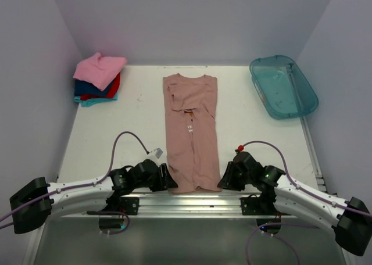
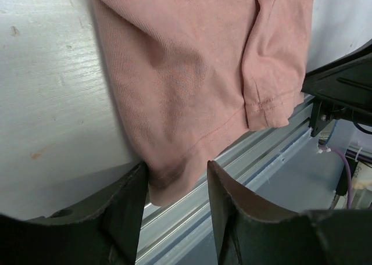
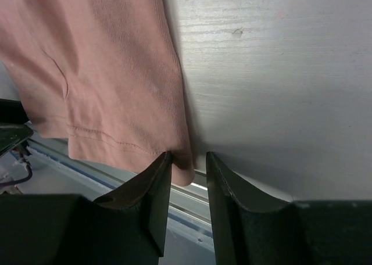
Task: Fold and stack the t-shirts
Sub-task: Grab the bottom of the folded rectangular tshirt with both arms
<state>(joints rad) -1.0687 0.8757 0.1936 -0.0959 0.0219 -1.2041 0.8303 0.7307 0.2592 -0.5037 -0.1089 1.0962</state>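
While the dusty pink tee [image 1: 190, 131] lies lengthwise down the middle of the table [image 1: 116, 131], hem overhanging its near edge, left gripper [image 2: 177, 172] and right gripper [image 3: 188, 160] straddle the hem corners, jaws apart, nothing pinched yet; each should bite all layers before lifting.

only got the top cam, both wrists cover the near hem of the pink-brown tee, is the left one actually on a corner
observer: yes, the left wrist view shows the near corner of the pink-brown tee between the fingers of the left gripper, cloth against one finger, a gap at the other.
operator: and the right side
observer: the right gripper straddles the other hem corner, jaws narrower but not pinched shut.
operator: hem flat on the table
observer: no, it overhangs the edge of the table above the aluminium rail.
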